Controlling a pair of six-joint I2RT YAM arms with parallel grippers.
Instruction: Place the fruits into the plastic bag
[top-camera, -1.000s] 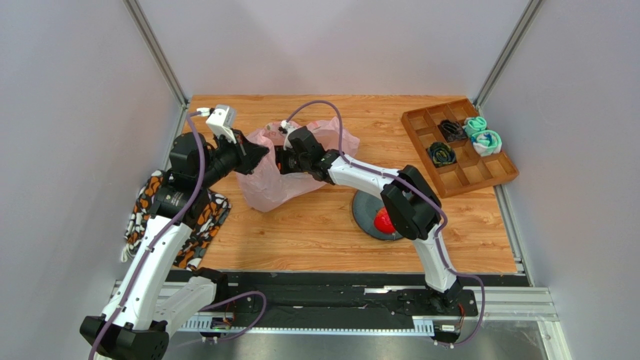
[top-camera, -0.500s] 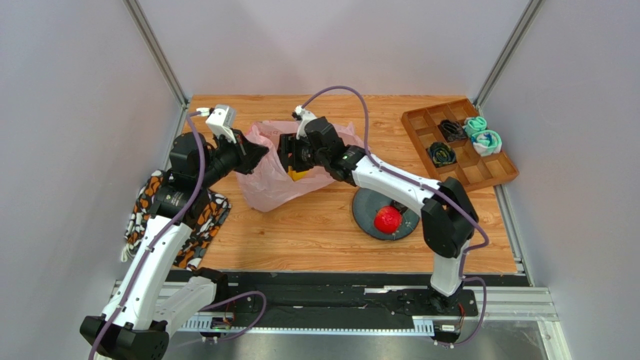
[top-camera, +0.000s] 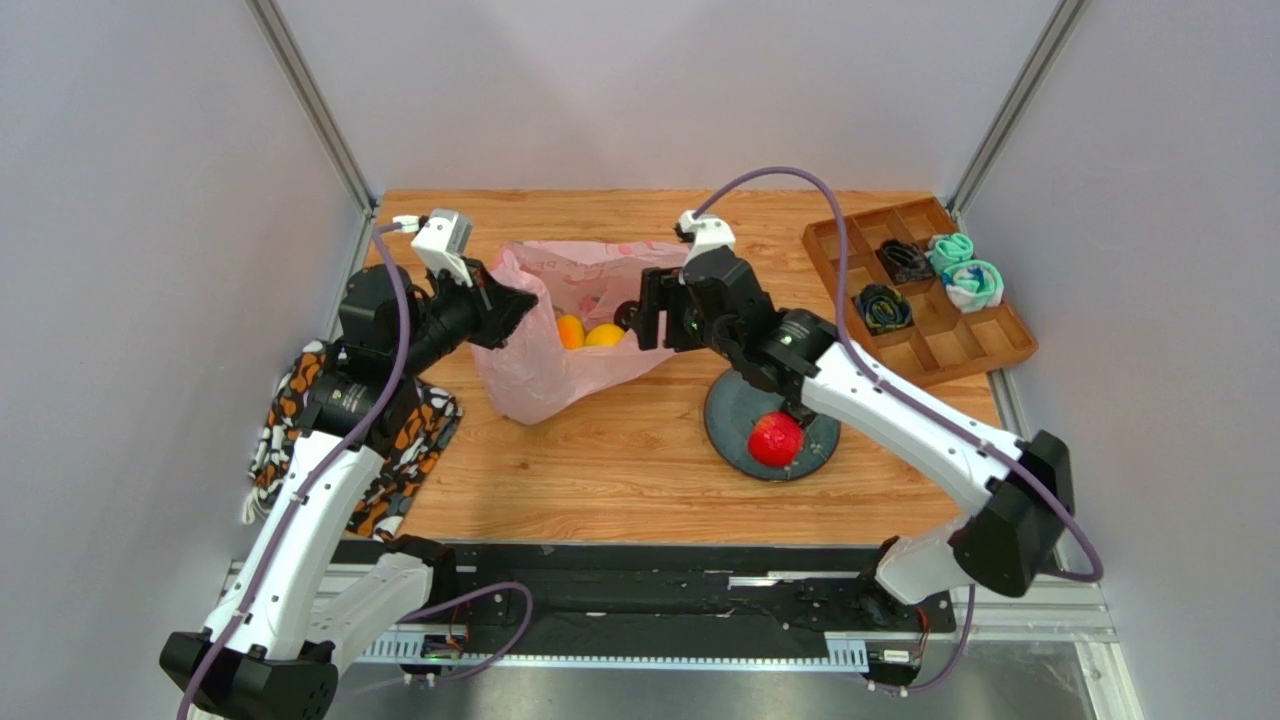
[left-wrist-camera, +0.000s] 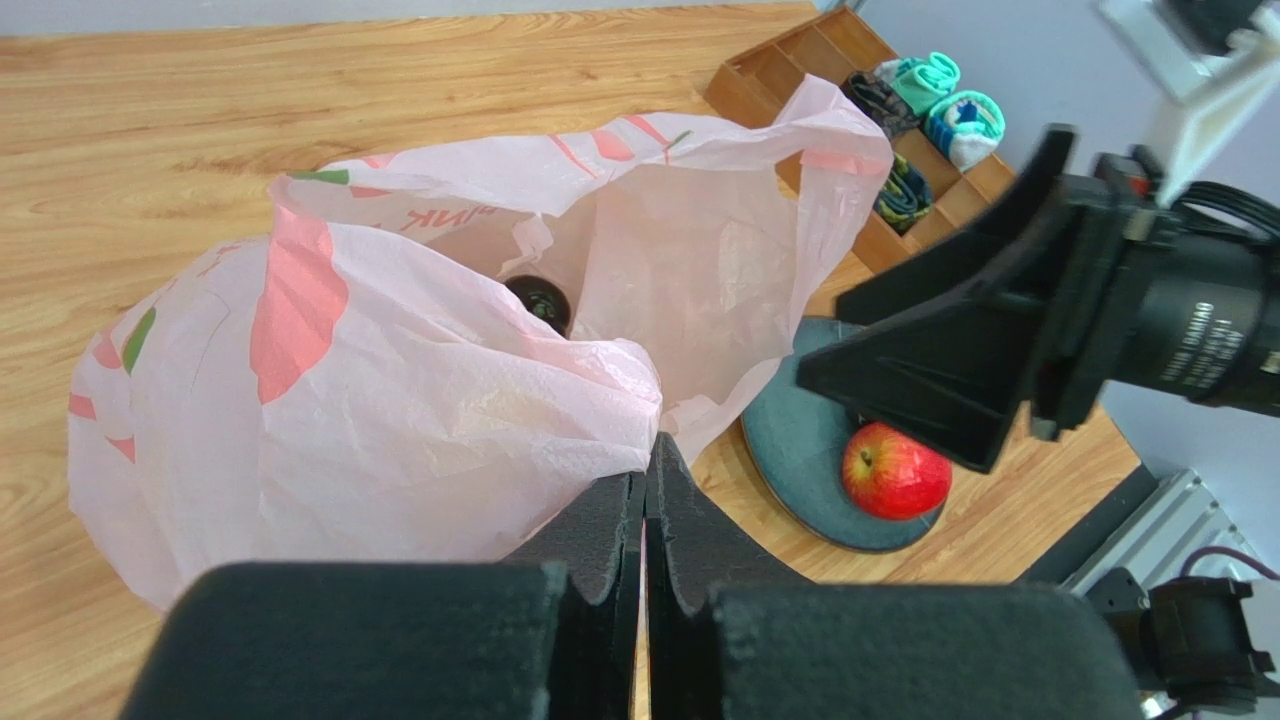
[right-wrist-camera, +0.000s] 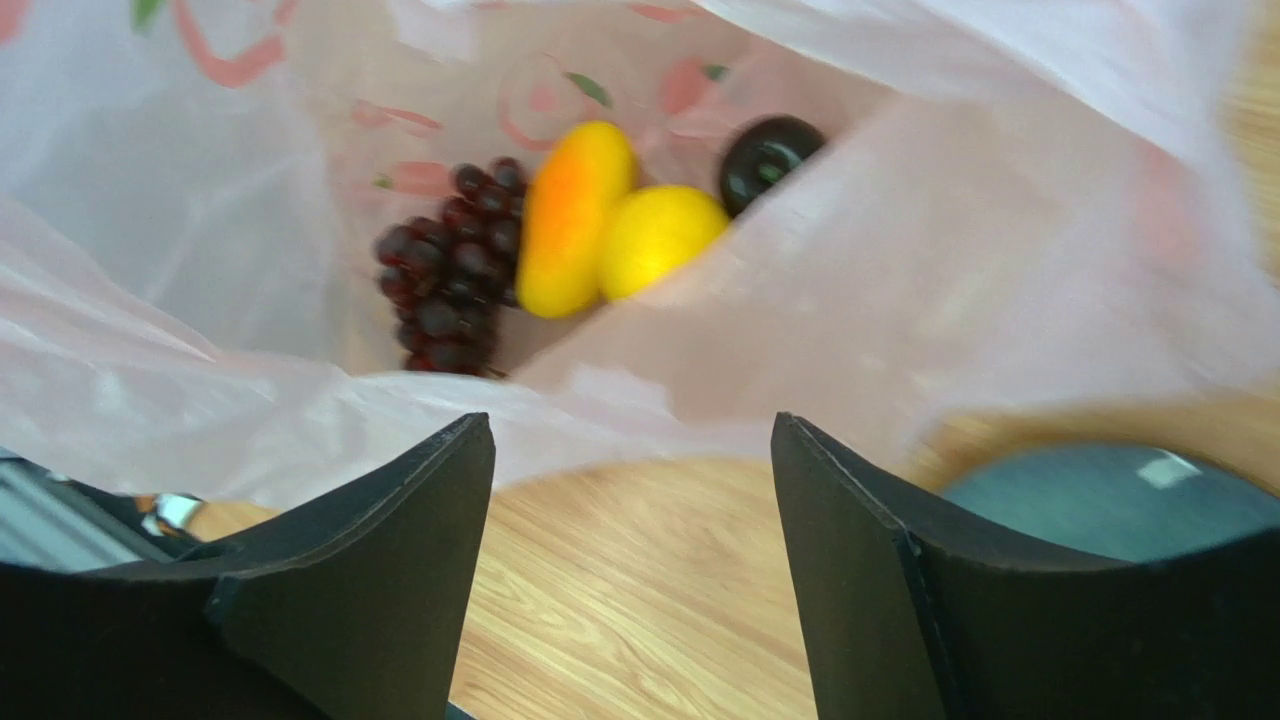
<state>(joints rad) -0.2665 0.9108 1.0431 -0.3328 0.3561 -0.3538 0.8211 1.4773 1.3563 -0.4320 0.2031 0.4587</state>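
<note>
The pink plastic bag (top-camera: 559, 353) lies open at the middle left of the table. My left gripper (top-camera: 519, 311) is shut on its left rim and holds it up; the bag fills the left wrist view (left-wrist-camera: 391, 375). Inside the bag I see a mango (right-wrist-camera: 568, 218), a yellow citrus (right-wrist-camera: 657, 237), dark grapes (right-wrist-camera: 448, 270) and a dark plum-like ball (right-wrist-camera: 766, 155). My right gripper (top-camera: 649, 323) is open and empty just right of the bag mouth. The red apple (top-camera: 775, 440) sits on a dark round plate (top-camera: 729, 413); it also shows in the left wrist view (left-wrist-camera: 896, 470).
A wooden compartment tray (top-camera: 917, 293) with teal and black coiled bundles stands at the back right. An orange-black patterned cloth (top-camera: 301, 428) lies at the left edge under my left arm. Grey walls close in the table.
My right gripper has drawn back to the right out of the bag and let go of a fruit, which now lies inside. The left gripper has held still.
</note>
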